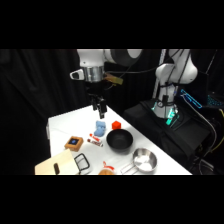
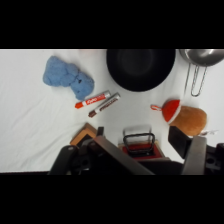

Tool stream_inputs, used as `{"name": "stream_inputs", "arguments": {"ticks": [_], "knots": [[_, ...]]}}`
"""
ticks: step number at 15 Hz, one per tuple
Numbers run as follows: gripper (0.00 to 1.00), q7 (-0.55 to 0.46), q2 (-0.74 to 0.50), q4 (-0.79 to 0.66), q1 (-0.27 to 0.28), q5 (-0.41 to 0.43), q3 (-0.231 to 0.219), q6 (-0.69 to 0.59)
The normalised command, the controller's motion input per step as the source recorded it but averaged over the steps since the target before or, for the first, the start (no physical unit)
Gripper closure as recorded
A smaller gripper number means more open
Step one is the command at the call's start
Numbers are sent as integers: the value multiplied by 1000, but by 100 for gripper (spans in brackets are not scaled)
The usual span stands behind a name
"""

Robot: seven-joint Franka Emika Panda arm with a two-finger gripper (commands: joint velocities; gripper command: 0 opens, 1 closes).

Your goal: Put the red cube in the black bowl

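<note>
My hand [image 1: 101,111] hangs above the white desk [image 1: 62,125]; it is fully open. The small red-orange cube [image 1: 116,125] sits just behind the round matte black bowl [image 1: 119,140], probably light and rigid; I'd pinch its flat opposite faces.

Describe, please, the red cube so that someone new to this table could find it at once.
Find the black bowl, the largest dish on the white table. Just beyond its far rim sits the red cube: small and bright red-orange, unlike the pale blue plush toy beside it.
</note>
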Motion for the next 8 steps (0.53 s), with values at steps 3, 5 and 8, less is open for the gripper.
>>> {"name": "stream_inputs", "arguments": {"ticks": [3,5,8], "knots": [[0,-12,-98,-83,-21,-24,18,73],[0,-96,-235,-220,-35,-21,15,115],[0,-174,-317,-335,-58,-13,-1,144]]}}
